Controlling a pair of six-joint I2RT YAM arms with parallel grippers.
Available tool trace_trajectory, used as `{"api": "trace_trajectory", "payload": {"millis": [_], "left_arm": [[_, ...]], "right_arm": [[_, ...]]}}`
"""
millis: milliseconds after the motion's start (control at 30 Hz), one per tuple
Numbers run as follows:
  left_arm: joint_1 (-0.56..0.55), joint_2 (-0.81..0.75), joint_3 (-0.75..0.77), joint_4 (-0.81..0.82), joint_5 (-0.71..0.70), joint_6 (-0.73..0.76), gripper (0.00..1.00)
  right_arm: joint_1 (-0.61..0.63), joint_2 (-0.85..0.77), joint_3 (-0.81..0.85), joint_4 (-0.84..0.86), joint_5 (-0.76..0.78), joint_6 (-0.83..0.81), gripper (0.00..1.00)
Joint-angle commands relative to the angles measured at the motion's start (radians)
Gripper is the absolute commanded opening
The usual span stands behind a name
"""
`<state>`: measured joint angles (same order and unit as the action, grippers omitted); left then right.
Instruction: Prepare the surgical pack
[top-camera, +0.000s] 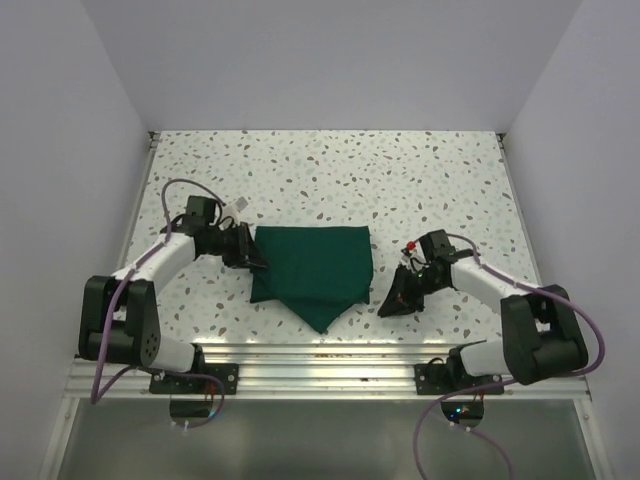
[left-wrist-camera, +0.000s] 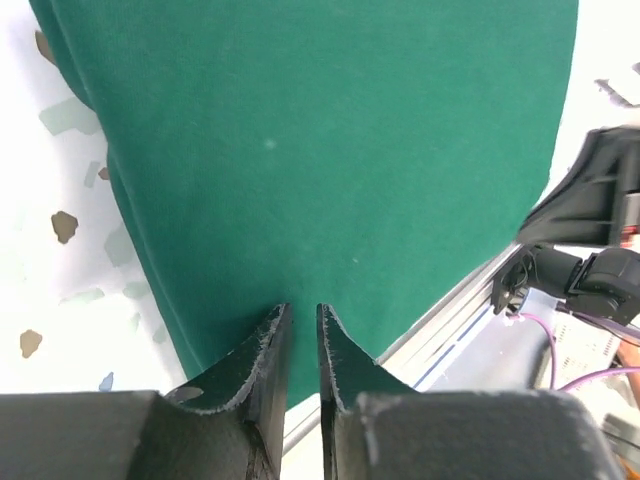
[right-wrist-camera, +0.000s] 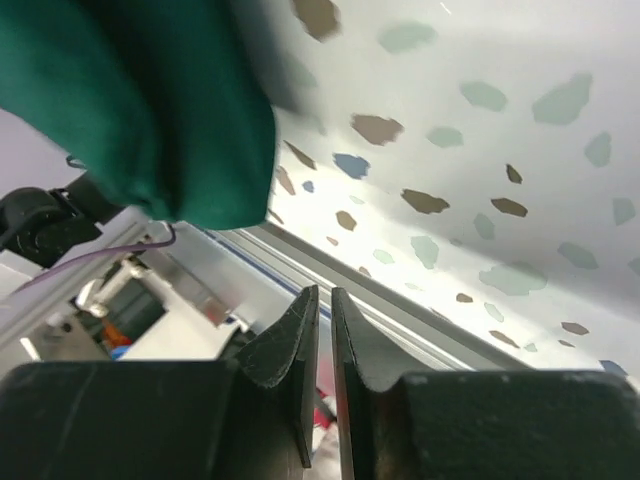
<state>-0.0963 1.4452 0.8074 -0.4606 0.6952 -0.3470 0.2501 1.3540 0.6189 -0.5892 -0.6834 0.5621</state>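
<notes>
The surgical pack, a dark green drape (top-camera: 315, 268), lies folded on the speckled table with one corner pointing at the near edge. My left gripper (top-camera: 258, 262) sits at its left edge. In the left wrist view the drape (left-wrist-camera: 320, 150) fills much of the frame, and the left gripper (left-wrist-camera: 303, 308) hovers just over its near border, jaws a narrow gap apart with nothing between them. My right gripper (top-camera: 392, 305) is off the drape's right side, near the table's front. The right wrist view shows the right gripper (right-wrist-camera: 324, 290) barely parted and empty, a bunched drape corner (right-wrist-camera: 150, 110) well ahead of it.
An aluminium rail (top-camera: 320, 352) runs along the table's near edge just below the drape's point. White walls close in the table on the left, the back and the right. A small white piece is fixed to the left wrist. The right arm (left-wrist-camera: 590, 230) shows in the left wrist view.
</notes>
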Motion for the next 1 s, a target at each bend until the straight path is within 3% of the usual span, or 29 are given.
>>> {"api": "trace_trajectory", "payload": {"millis": [0,300,533,800,967], "left_arm": [[0.007,-0.081,0.030,-0.039,-0.043,0.014,0.20],[0.009,-0.252,0.078,-0.110,-0.313,0.002,0.31],[-0.006,-0.275,0.081,-0.127,-0.387,0.026,0.31],[-0.143,-0.287,0.131,-0.148,-0.483,0.072,0.41],[-0.276,-0.240,0.205,-0.147,-0.597,0.098,0.47]], "right_arm": [[0.017,0.014,-0.062,0.107,-0.082,0.100,0.14],[0.115,0.145,-0.100,0.434,-0.111,0.321,0.12],[0.117,0.249,-0.010,0.667,-0.081,0.516,0.11],[0.037,0.516,0.333,0.531,-0.104,0.412,0.11],[0.006,0.720,0.717,0.310,-0.068,0.303,0.13]]}}
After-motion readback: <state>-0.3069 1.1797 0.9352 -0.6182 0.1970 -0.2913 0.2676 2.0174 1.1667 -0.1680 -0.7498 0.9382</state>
